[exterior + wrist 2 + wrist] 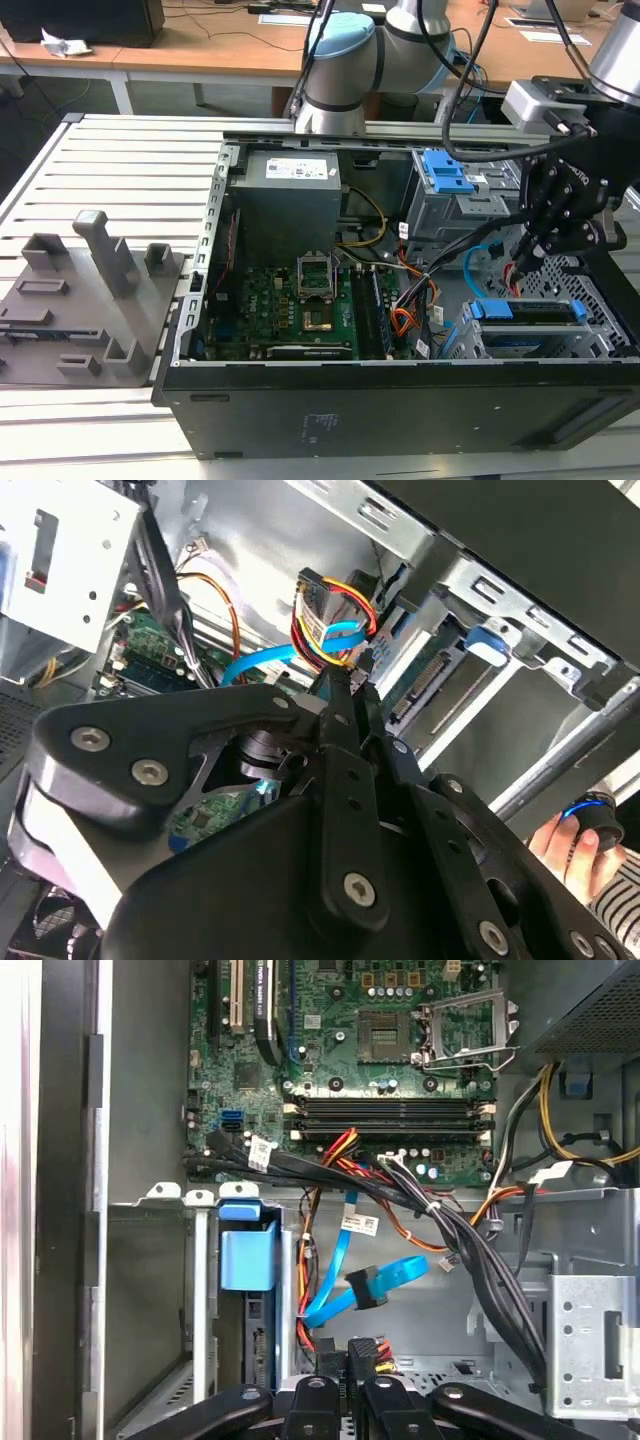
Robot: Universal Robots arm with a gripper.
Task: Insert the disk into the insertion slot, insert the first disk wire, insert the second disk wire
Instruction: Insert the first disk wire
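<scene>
Nearest me is the dark front wall of the open computer case (pixel 400 400). Just behind it, at the exterior view's right, sits the insertion slot (pixel 600 300). The disk (pixel 535 313) lies inside it, between the perforated walls.

Right above the slot's far edge hangs the black end effector (pixel 527 252). In both wrist views its fingers (pixel 325 1400) are drawn narrow, almost together, pinched on the small dark plug of the first disk wire (pixel 303 1300). That red-orange strand runs down from the tips.

Just beside the slot, toward the exterior view's left, the second disk wire (pixel 345 1300) curls in a pale blue loop. Its dark plug hangs free, touching nothing I can make out. Near it, the thick bundle of orange, yellow and black wires (pixel 335 620) bends close to the fingertips.

Further left of the slot lies the green motherboard (pixel 290 300). Beyond the slot stands the taller grey cage (pixel 445 205) with its blue latch. Well apart from the slot, out on the slatted bench (pixel 120 170), rests a grey fixture plate (pixel 90 290).
</scene>
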